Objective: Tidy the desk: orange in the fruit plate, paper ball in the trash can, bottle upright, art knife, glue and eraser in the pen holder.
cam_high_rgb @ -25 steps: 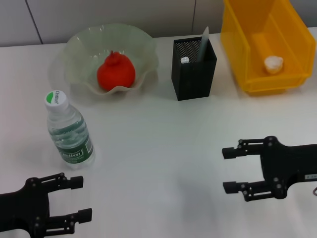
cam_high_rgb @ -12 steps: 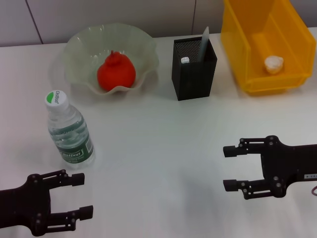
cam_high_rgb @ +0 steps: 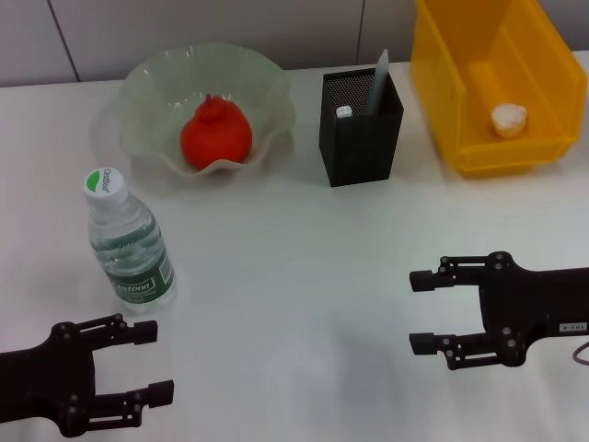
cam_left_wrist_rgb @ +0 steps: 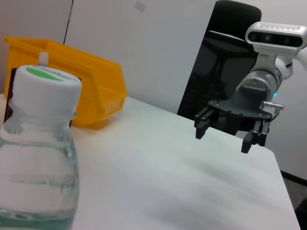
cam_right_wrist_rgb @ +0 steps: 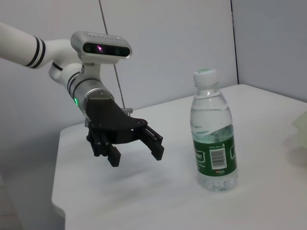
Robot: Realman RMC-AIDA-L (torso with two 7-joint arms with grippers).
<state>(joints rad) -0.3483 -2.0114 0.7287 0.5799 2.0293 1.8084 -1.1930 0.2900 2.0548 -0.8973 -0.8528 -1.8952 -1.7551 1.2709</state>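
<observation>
From the head view, the bottle (cam_high_rgb: 129,241) stands upright on the white table (cam_high_rgb: 294,267), clear plastic with a green label and a white-and-green cap. The left tool (cam_high_rgb: 152,362) is near the bottle, on the side toward the robot, not touching it; its two black fingers are spread apart and hold nothing, the arm reaching in low and level. The right tool (cam_high_rgb: 425,310) is well apart from the bottle, toward the robot's right, also spread wide and empty, its fingers pointing back toward the bottle. Beyond the bottle sits the fruit plate (cam_high_rgb: 267,83), a wavy translucent green bowl, with the orange (cam_high_rgb: 215,133) inside it. Farther right of the bottle stands the black mesh pen holder (cam_high_rgb: 361,138), with a grey stick and a small white-topped item poking out. Beyond that, the yellow plastic trash can (cam_high_rgb: 460,101) holds the paper ball (cam_high_rgb: 508,119).

In the left wrist view, the bottle (cam_left_wrist_rgb: 36,158) fills the foreground, with the trash can (cam_left_wrist_rgb: 91,91) behind it and the right tool (cam_left_wrist_rgb: 224,135) across the table, open.

In the right wrist view, the left tool (cam_right_wrist_rgb: 136,146) hovers just above the table beside the bottle (cam_right_wrist_rgb: 213,136), fingers apart, clear of it.
</observation>
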